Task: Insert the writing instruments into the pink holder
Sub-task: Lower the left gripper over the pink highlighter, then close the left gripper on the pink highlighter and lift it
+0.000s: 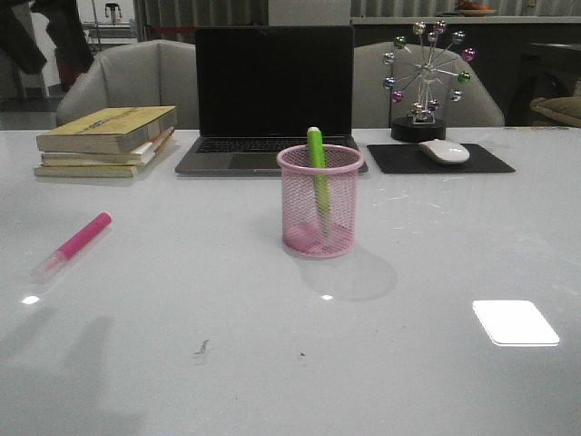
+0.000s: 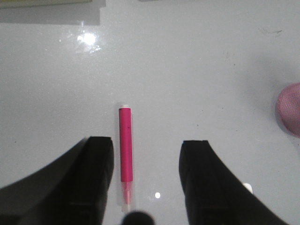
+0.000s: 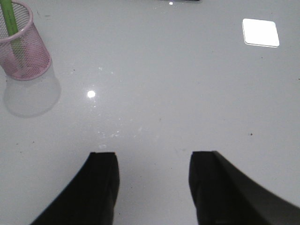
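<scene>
— Counting markers on the tabletop (image 1: 272,363): how many do you see?

— Two. One green marker (image 1: 318,173) stands tilted inside the single pink holder (image 1: 320,202), its top poking above the rim. One pink marker (image 1: 73,243) lies flat on the left side, well apart from the holder, clear cap toward the near edge.

— And the end effectors?

— Two as well. The left end effector (image 2: 146,183) hangs over the pink marker with its fingers partly open; the marker lies between them, close to one finger, gripped by neither. The right end effector (image 3: 153,187) is also partly open, holding nothing, over bare tabletop.

— Anything else?

— One laptop (image 1: 272,95), one stack of three books (image 1: 107,141), one mouse (image 1: 444,151) on one mousepad (image 1: 481,163), one Ferris-wheel ornament (image 1: 425,77).
</scene>
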### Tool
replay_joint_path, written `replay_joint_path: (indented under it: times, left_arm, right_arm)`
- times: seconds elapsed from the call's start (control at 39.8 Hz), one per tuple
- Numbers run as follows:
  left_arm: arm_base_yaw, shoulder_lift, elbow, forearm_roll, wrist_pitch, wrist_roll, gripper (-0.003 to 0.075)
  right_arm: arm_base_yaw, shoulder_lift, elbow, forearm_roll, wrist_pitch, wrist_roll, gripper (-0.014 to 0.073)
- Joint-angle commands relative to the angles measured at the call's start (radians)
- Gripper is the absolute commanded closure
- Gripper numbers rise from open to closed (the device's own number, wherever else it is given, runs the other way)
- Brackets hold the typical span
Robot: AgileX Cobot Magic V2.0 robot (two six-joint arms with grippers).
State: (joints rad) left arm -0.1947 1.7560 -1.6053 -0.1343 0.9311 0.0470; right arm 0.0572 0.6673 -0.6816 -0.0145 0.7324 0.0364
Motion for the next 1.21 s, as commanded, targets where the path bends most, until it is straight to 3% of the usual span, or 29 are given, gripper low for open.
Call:
replay_joint_path:
  times: [0.0,0.6,1.18]
  left_arm:
    - [-0.006,0.040,-0.097,-0.012,0.020,-0.010,0.0318]
    - [-0.006,0.334,-0.152,-0.018,0.019,-0.010,0.0318]
    - [-0.006,0.411,-0.152,-0.018,-0.029,-0.010,0.0329]
  right_arm:
    - [-0.006,-0.003,-0.027,-0.013,-0.058,0.000,0.0134]
    - [-0.006,-0.003,-0.027,-0.013,-0.004,0.000,0.0134]
    - [-0.006,-0.003,-0.027,-0.014,0.027,0.000,0.0134]
